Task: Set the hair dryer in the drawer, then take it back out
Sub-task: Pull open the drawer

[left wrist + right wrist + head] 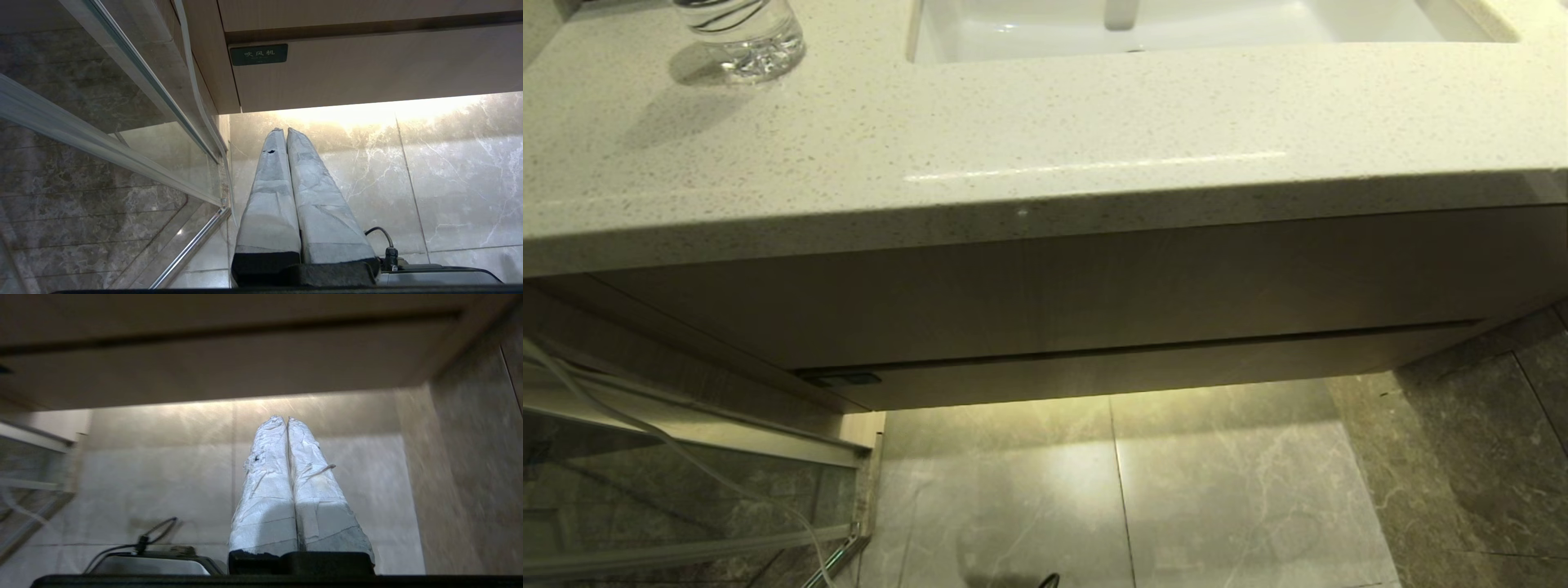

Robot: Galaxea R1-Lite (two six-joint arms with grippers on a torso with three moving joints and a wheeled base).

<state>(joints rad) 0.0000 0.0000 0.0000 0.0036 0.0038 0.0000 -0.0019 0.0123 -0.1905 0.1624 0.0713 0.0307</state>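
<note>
We stand before the vanity with the drawer [1143, 363] fully closed beneath the taller wood panel [1054, 302]; its narrow front strip runs along the bottom edge of the cabinet, flush and handleless, with a small dark label [258, 54] at its left end. The hair dryer shows in none of our views; we cannot tell where it lies, so the task's first step is not yet begun.

Both arms hang low over the tiled floor [1127, 490], below the cabinet's bottom edge and out of the head view; the left gripper [284, 130] has its taped fingers pressed together on nothing, near the glass partition [102, 134] at the cabinet's left corner; the right gripper [286, 418] is likewise pressed together and empty, under the right part of the drawer front.

What could go wrong, as we judge it: with no handle, our fingers must hook the strip's lower edge, and the smooth tape may slip off it; a left arm raised carelessly could strike the glass or snag the white cable [645, 425] beside it; reaching upward, we might catch the overhanging counter [1013, 163], and a jolt there could topple the water bottle [739, 33] near its back left corner; searching for the unseen dryer may cost us wasted moves.
</note>
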